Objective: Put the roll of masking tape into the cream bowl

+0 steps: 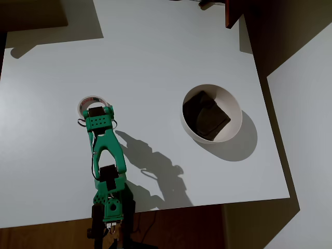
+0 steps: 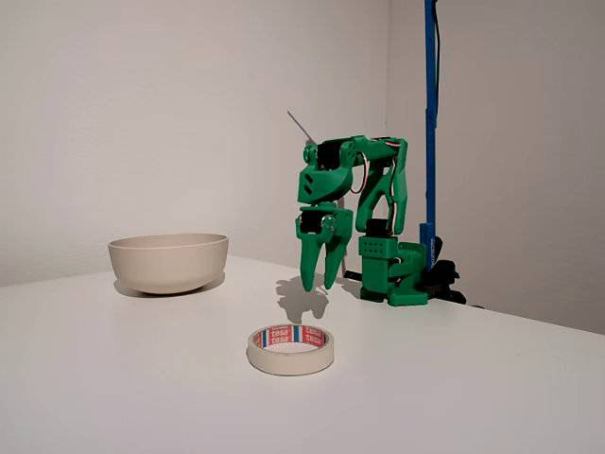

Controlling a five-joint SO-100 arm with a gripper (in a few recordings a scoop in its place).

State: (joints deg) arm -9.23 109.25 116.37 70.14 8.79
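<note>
The small cream-white ring of masking tape (image 2: 291,349) lies flat on the white table (image 2: 113,378), well apart from the large round cream bowl (image 2: 168,261). The green two-finger gripper (image 2: 319,281) hangs above the table just behind the tape, fingers pointing down and partly open, holding nothing.

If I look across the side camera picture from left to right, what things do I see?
The cream bowl → the roll of masking tape → the green gripper pointing down above the table → the arm's base → the blue pole.
</note>
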